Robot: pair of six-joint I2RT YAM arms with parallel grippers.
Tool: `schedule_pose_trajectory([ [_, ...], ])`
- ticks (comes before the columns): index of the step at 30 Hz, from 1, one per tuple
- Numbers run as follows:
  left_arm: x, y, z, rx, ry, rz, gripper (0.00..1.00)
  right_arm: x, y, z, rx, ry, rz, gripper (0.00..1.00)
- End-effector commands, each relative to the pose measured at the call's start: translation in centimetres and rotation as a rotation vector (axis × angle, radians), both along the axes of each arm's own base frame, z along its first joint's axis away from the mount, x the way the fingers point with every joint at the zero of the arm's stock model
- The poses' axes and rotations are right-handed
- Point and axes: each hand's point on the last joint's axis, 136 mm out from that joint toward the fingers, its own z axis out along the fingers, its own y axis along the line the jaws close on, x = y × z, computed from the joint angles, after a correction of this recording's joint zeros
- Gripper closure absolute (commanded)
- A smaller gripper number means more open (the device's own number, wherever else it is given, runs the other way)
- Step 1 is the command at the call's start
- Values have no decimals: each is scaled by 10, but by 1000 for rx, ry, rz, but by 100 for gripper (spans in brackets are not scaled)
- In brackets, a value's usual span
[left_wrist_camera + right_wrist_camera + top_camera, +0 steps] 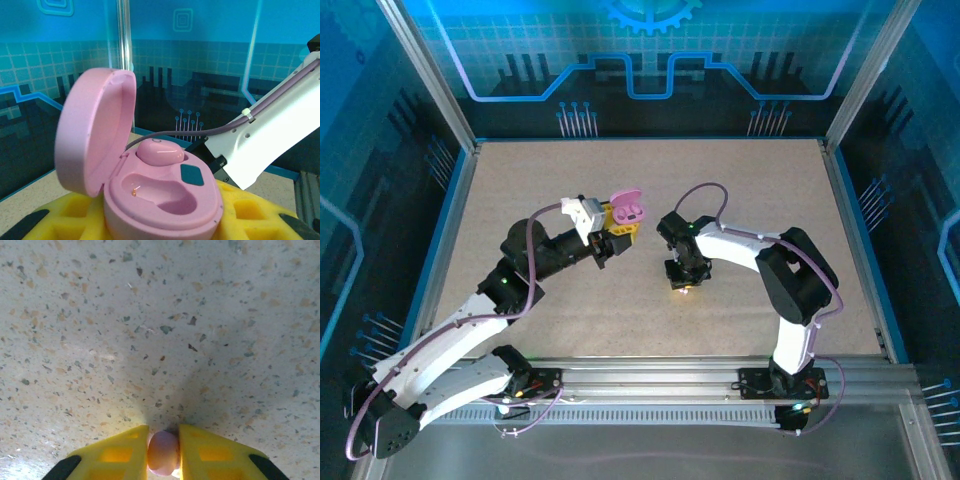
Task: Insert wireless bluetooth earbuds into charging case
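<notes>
The left gripper [617, 228] is clamped on the pink case [165, 200]. Its lid [95, 130] stands open toward the back and its wells face up. 1 pink earbud [159, 151] lies in the far well, long axis across the case. Right of the case and nearer the arm bases, apart from it, the right gripper [682, 284] pinches a second pink earbud [163, 452] between close-set fingers. This bud's long axis runs along the fingers toward the table [150, 315], with open speckled surface all round.
</notes>
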Motion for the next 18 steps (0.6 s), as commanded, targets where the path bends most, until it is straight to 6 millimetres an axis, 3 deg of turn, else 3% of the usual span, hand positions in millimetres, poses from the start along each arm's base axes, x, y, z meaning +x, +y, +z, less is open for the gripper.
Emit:
schedule_pose_trajectory([
  [1,-3,2,14,-42,-26,-3,70,0,0,12,20,1,-18,82],
  [7,0,1,8,-38,-15,3,70,4,2,61,134,-96,-41,83],
  [18,11,-6,-10,-36,22,5,70,2,-4,210,520,-398,-128,83],
])
